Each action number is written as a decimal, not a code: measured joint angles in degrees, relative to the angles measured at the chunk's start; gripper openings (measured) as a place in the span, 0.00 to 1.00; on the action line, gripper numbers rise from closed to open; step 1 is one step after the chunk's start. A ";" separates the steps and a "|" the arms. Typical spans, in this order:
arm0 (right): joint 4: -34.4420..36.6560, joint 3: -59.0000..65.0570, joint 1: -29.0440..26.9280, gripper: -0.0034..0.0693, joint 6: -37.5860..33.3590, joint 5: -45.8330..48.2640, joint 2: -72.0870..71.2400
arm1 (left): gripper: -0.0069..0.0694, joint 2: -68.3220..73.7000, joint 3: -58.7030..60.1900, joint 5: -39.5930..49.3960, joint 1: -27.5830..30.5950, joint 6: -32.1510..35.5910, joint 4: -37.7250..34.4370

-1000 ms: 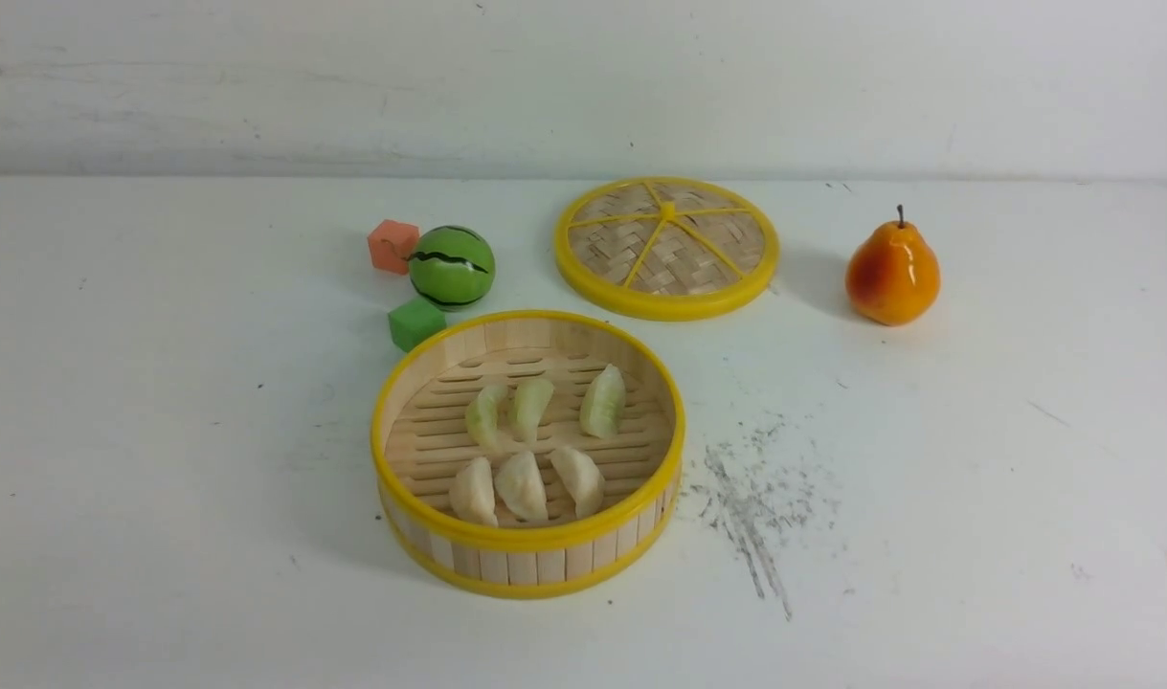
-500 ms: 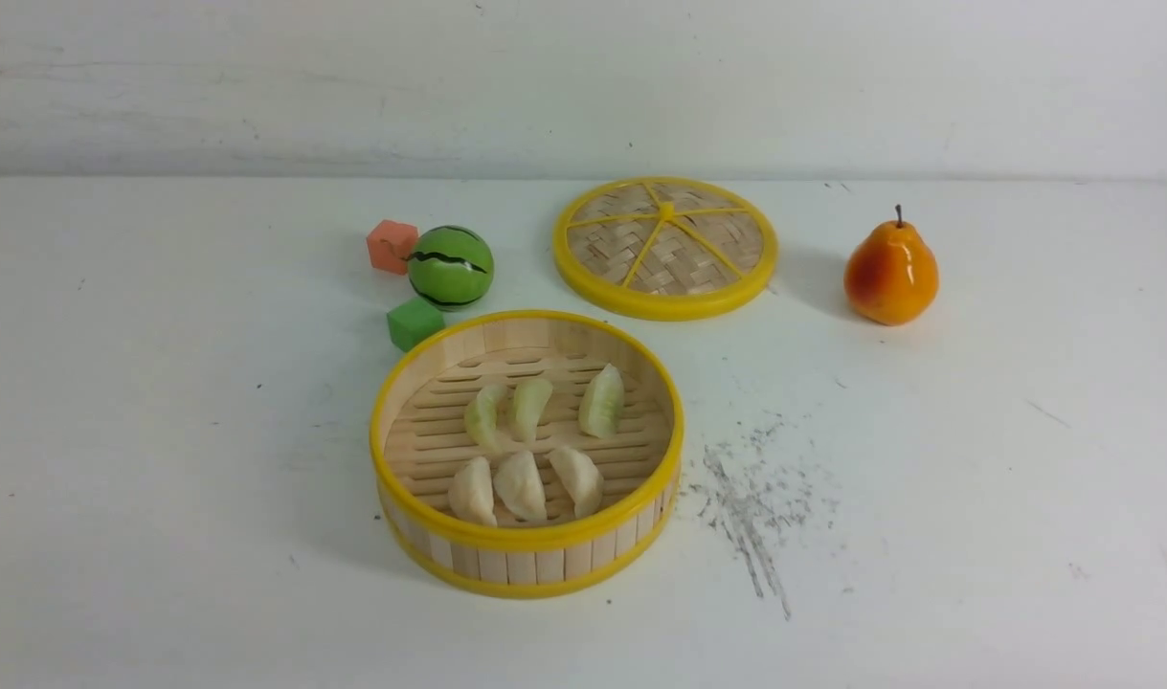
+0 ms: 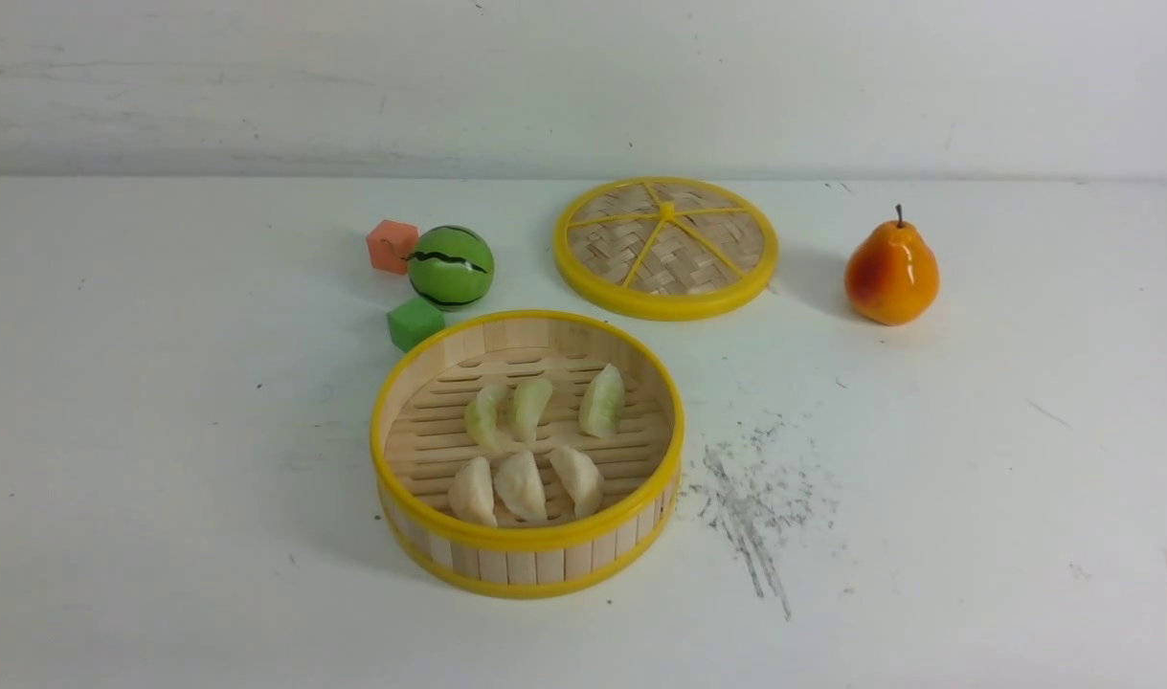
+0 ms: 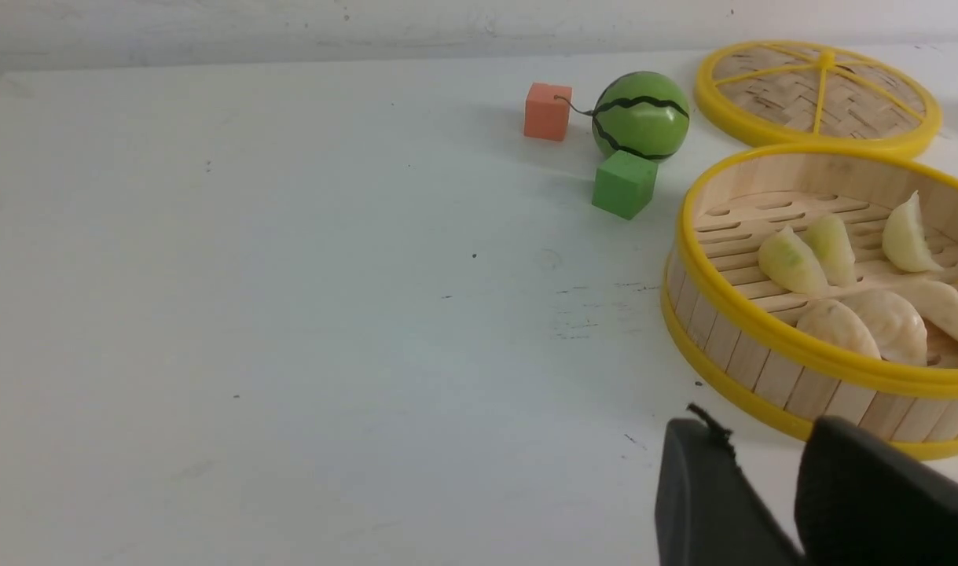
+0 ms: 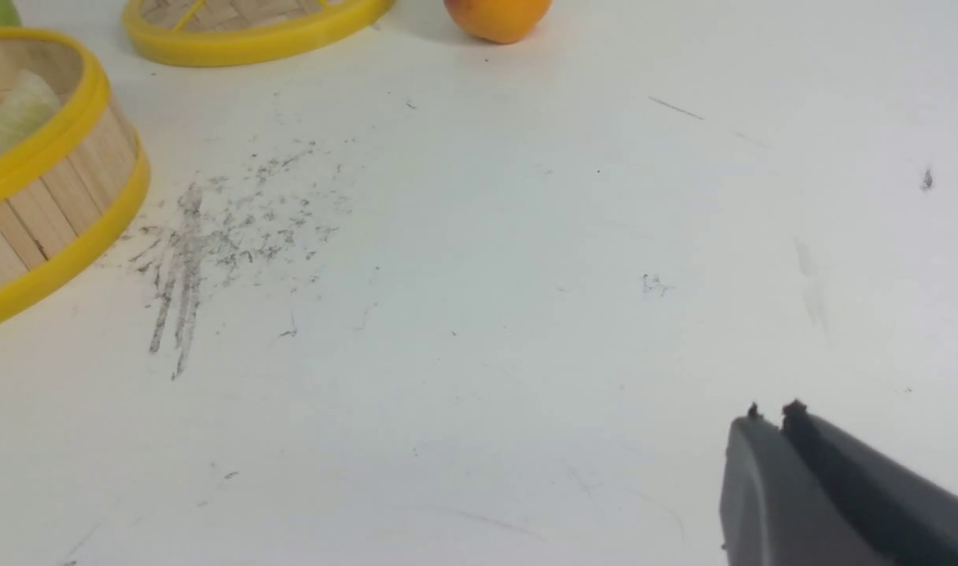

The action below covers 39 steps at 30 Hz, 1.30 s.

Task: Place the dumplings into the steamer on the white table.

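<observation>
Nothing here is carrying a brand, label or readable writing. In the front view the steamer [image 3: 528, 455] is sitting at the middle of the white table [image 3: 162, 431], with all six dumplings [image 3: 535, 445] lying on its slatted floor: three green at the 12 o'clock side, three cream at the 6 o'clock side. The woven lid [image 3: 666, 246] is lying at its 1 o'clock, the pear [image 3: 891, 273] at its 2 o'clock, and the toy watermelon [image 3: 451, 266], orange cube [image 3: 392, 246] and green cube [image 3: 415, 323] at its 11 o'clock. Against the earlier frames, nothing on the table is sitting differently. In the left wrist view the left gripper [image 4: 761, 448] is hovering high above the table, short of the steamer, jaws parted by a narrow gap, holding nothing. In the right wrist view the right gripper [image 5: 771, 411] is hanging over bare table well to the right of the grey scratches [image 5: 211, 236], its tips nearly together, empty.
</observation>
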 joint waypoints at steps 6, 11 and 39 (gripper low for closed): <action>0.12 0.00 0.00 0.10 0.00 0.00 0.00 | 0.35 0.00 0.00 0.00 0.00 0.00 0.00; 0.12 0.00 0.00 0.11 0.00 0.00 0.00 | 0.36 0.00 0.25 0.00 0.00 0.00 0.14; 0.12 0.00 0.00 0.16 0.00 0.00 0.00 | 0.07 -13.24 22.66 -21.02 31.17 20.64 -39.09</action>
